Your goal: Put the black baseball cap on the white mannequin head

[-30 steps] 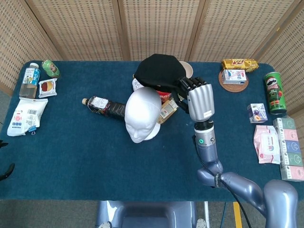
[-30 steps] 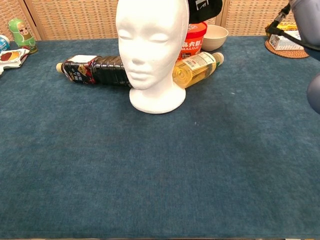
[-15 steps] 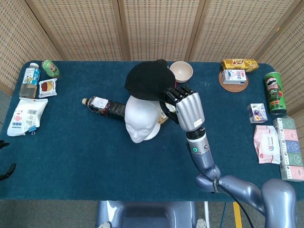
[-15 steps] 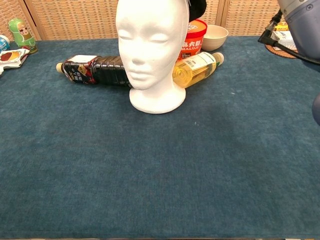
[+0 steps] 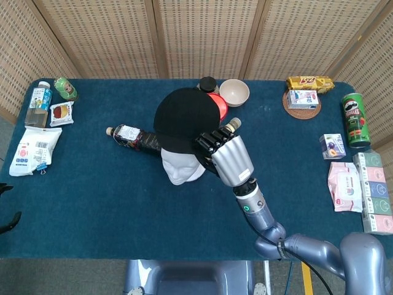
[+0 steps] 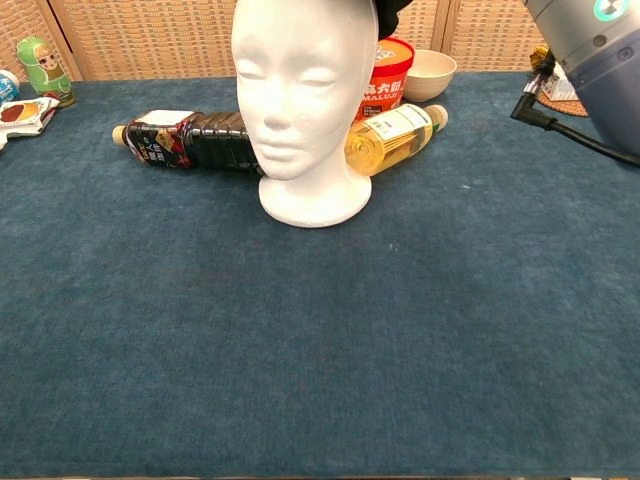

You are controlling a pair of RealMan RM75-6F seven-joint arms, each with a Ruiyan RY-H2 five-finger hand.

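The right hand has its fingers closed on the black baseball cap, directly over the white mannequin head.

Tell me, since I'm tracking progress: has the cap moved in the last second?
Yes. The cap shifted from behind the mannequin head to over its top.

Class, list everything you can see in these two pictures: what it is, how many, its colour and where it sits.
cap: 1, black, over the mannequin head
mannequin head: 1, white, table centre
dark bottle: 1, lying left of the head
yellow bottle: 1, lying right of the head
tub: 1, red, behind the head
bowl: 1, beige, far side
can: 1, green, right edge
table: 1, blue
right hand: 1, grey, holding the cap
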